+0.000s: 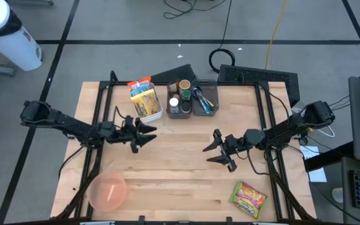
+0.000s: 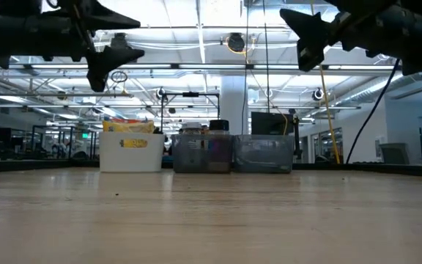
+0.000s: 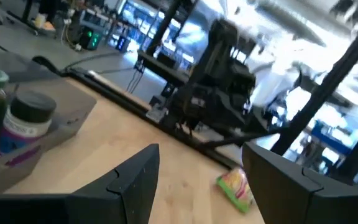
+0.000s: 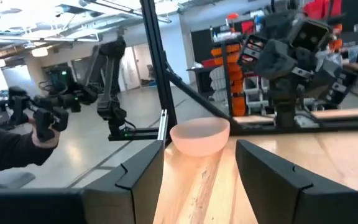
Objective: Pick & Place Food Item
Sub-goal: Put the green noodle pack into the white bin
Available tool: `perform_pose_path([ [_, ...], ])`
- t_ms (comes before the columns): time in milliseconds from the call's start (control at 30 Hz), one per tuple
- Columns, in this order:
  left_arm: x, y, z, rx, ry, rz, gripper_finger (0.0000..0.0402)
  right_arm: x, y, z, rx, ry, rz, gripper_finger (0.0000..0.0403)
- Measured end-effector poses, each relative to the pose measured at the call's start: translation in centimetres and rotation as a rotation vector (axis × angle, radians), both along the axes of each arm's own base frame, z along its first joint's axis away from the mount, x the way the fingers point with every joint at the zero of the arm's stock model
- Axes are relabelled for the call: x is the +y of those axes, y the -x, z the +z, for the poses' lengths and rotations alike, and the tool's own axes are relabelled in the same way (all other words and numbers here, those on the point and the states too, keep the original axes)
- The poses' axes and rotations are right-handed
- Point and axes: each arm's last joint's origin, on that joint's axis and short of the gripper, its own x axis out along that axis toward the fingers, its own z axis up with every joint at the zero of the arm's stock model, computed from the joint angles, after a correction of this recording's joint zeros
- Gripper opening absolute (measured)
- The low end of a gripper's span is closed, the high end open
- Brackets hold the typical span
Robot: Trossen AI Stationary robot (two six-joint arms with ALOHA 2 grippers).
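The food packet (image 1: 248, 199) lies flat near the table's front right corner, well apart from the pink bowl (image 1: 107, 191) at the front left. No pick has begun: the left gripper (image 1: 144, 134) and right gripper (image 1: 220, 152) both hover above mid-table, fingers apart and empty. Next, I judge, the right gripper must descend onto the packet.

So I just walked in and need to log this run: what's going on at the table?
Nothing is being handled yet. The left gripper and the right gripper both hover open and empty above the middle of the wooden table. The snack packet lies untouched at the near right corner, the pink bowl sits empty at the near left, and three bins of items line the far edge.
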Motion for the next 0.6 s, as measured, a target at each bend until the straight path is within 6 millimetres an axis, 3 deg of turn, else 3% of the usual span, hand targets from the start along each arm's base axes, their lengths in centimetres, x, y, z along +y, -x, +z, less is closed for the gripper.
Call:
perform_pose_path([
  [333, -2.3, -3.4, -1.8, 0.153, -0.116, -0.069, 0.0239, -0.3, -0.3, -1.4, 0.133, 0.045, -0.021, 0.0192],
  [600, -4.4, -6.2, -2.4, 0.201, -0.236, -0.134, 0.0239, -1.6, -1.5, -3.5, 0.741, 0.104, -0.003, 0.0188],
])
